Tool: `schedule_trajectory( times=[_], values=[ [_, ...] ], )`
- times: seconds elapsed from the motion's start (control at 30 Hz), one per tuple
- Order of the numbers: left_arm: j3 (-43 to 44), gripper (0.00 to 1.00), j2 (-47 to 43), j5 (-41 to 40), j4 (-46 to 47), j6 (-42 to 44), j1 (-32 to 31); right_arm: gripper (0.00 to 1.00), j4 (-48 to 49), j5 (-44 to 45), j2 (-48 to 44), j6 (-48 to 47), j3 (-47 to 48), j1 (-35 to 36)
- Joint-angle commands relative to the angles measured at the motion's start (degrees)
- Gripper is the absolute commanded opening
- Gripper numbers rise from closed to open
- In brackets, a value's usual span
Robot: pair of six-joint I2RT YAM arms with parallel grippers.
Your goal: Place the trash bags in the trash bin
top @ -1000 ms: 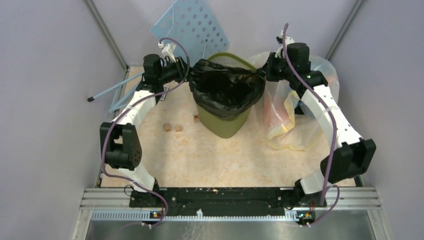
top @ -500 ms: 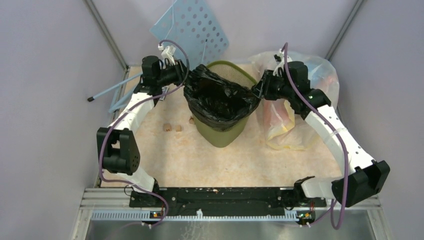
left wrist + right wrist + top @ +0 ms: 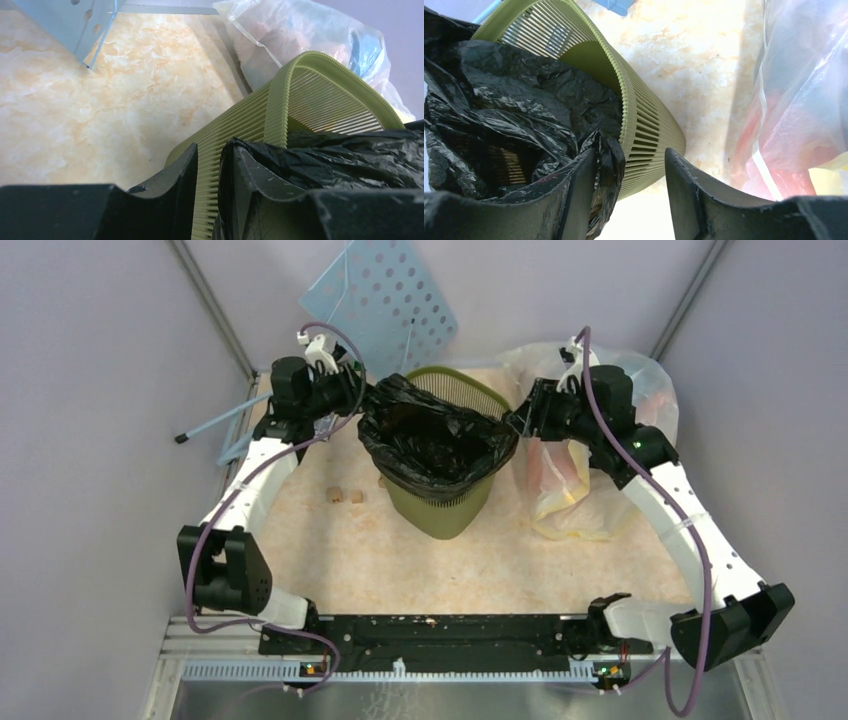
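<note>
The olive-green trash bin (image 3: 440,505) stands mid-table, tilted. The black trash bag (image 3: 435,435) lines it, its mouth spread open over the rim. My left gripper (image 3: 362,398) is at the bin's left rim. In the left wrist view its jaws (image 3: 212,145) stand close together just outside the bin's wall (image 3: 320,95), and the bag (image 3: 340,155) is draped over the inner finger. My right gripper (image 3: 515,420) is at the right rim. Its jaws (image 3: 630,150) stand apart. The bag's edge (image 3: 609,160) hangs loose against one finger, and the bin (image 3: 649,125) shows beyond.
A clear bag of colourful rubbish (image 3: 570,470) lies just right of the bin, under my right arm. A pale blue perforated board (image 3: 385,290) leans on the back wall. Blue rods (image 3: 225,420) lie at the left edge. Small brown cubes (image 3: 345,495) sit left of the bin.
My right gripper has opened and let go of the bag's edge. The left gripper has pulled leftward, and the bin and bag have shifted left with it.
</note>
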Motion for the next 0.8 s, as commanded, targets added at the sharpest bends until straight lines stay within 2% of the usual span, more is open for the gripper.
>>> schedule_trajectory(
  times=[0.0,0.03,0.1,0.13,0.33,0.4,0.47,0.5,0.57,0.77],
  values=[
    [-1.86,0.37,-5.59,-5.13,-0.88,1.97,0.30,0.51,0.50,1.96,-3.01,-1.51,1.86,0.50],
    [-2.27,0.37,-6.28,-5.67,-1.25,2.16,0.37,0.50,0.36,1.98,-3.04,-1.67,1.87,0.53],
    [-3.08,0.37,-7.61,-6.41,-1.72,2.45,0.47,0.36,0.29,1.66,-2.92,-1.90,1.74,0.53],
    [-3.56,0.37,-8.17,-6.51,-1.87,2.54,0.48,0.34,0.21,1.18,-2.73,-2.01,1.68,0.47],
    [-4.80,0.35,-10.14,-7.25,-3.85,3.70,0.65,0.38,-0.68,-2.93,-0.84,-1.77,1.64,0.42],
    [-5.30,0.30,-10.56,-7.22,-4.13,4.06,0.78,0.27,-0.21,-4.03,-0.61,-1.12,1.35,0.22],
    [-5.72,0.24,-10.56,-6.58,-4.28,4.07,0.89,0.08,0.47,-4.94,-1.04,-0.13,0.92,-0.38],
    [-5.85,0.22,-10.52,-6.09,-4.33,4.00,1.03,0.03,0.87,-5.06,-1.50,0.28,0.69,-0.72],
    [-5.77,0.18,-10.12,-4.80,-4.77,3.67,1.25,0.00,1.80,-4.92,-2.54,0.95,0.22,-1.53],
    [-6.20,0.13,-10.31,-4.21,-4.83,3.69,1.43,0.00,2.88,-5.57,-4.39,1.95,-0.69,-3.82]
  ],
)
